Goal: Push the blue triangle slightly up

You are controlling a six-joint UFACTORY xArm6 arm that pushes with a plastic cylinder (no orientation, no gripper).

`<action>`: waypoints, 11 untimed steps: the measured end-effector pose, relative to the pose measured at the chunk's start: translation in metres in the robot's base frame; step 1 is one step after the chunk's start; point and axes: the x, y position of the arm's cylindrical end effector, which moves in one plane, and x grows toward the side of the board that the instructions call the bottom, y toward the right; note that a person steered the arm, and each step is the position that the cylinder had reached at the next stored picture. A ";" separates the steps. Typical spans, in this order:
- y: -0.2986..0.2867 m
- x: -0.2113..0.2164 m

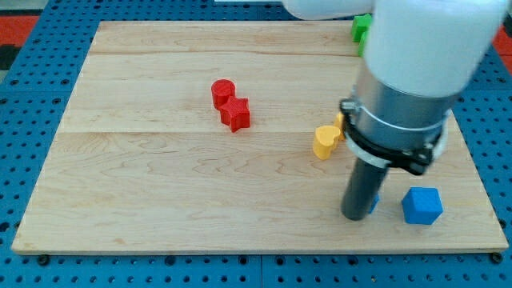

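Standing on the wooden board [160,200] near the view's bottom right, my tip [354,216] came down as a straight dark rod below the arm's grey and white body; there was no gripper on this arm, so nothing was open, closed or held. Just at the rod's right side a small sliver of blue [374,202] showed, touching or almost touching the rod. Most of it was hidden behind the rod, so its shape could not be made out, though it was likely the blue triangle. A little further toward the view's right lay a blue cube-like block [422,206], apart from the rod and near the board's bottom right corner.

Above the tip and toward the view's left sat a yellow heart-shaped block [325,142], with another bit of yellow [341,121] just beside it, mostly covered by the arm. Well apart, toward the board's middle, a red cylinder [223,92] and a red star-like block [236,114] rested touching each other. At the view's top a green block [361,28] peeked out beside the arm, its shape unclear.
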 end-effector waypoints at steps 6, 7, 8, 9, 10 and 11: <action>-0.002 0.030; -0.002 0.032; -0.002 0.036; -0.002 0.038; -0.002 0.038; -0.002 0.004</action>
